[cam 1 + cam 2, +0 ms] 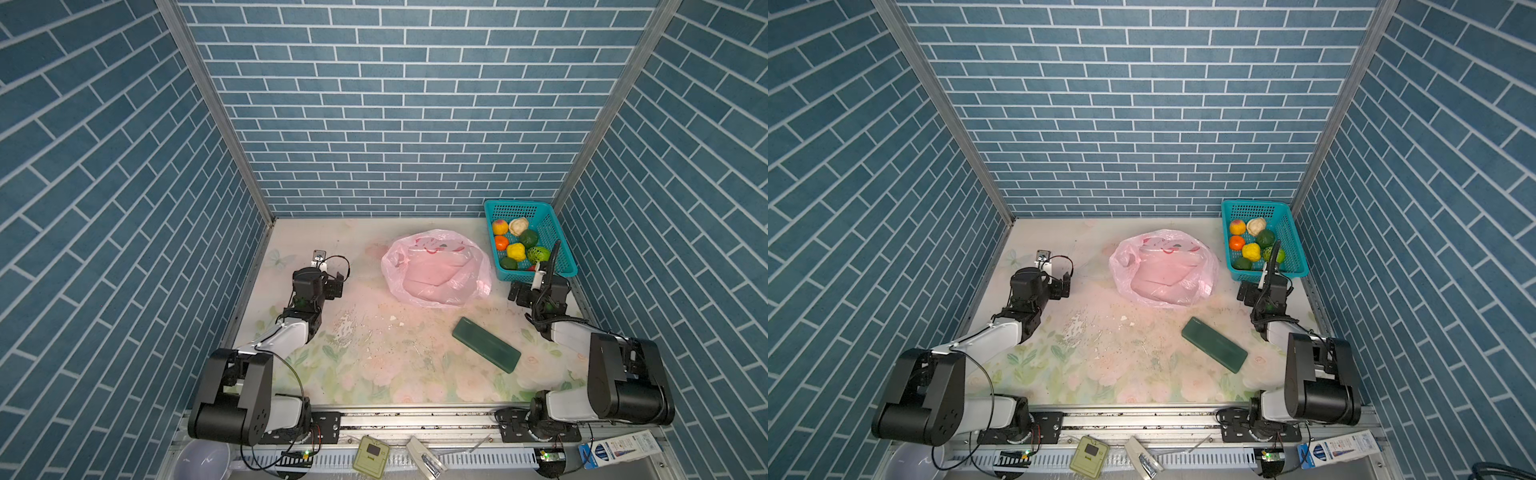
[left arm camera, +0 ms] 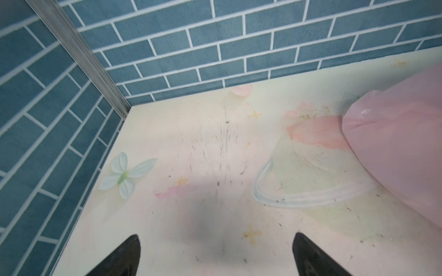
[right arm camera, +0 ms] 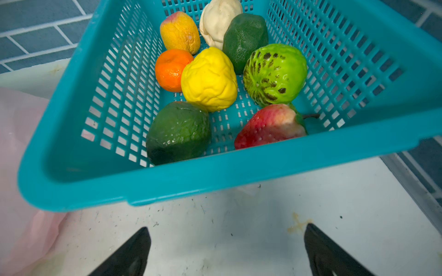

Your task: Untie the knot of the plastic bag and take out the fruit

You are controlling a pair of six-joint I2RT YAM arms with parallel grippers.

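In both top views the pale-pink plastic bag lies slumped just right of the frame's centre on the floral worktop. Its mouth gapes upward, and there is red print along the far rim.

The fruit sits in a teal perforated basket at the right of the frame, in the back corner, just beside the bag. The right wrist view shows eight pieces in the basket:
- a peach-coloured one
- a cream-white one
- a dark green one
- an orange
- a lumpy yellow one
- a bright green speckled one
- a second dark green one
- a red strawberry

The right end effector hangs over bare worktop just short of the basket's near rim. Its jaws are spread wide and hold nothing.

The left end effector is also spread wide and empty. In a top view it sits left of centre, apart from the bag's left side.

A flat dark green block lies diagonally at lower right of centre, apart from the bag.
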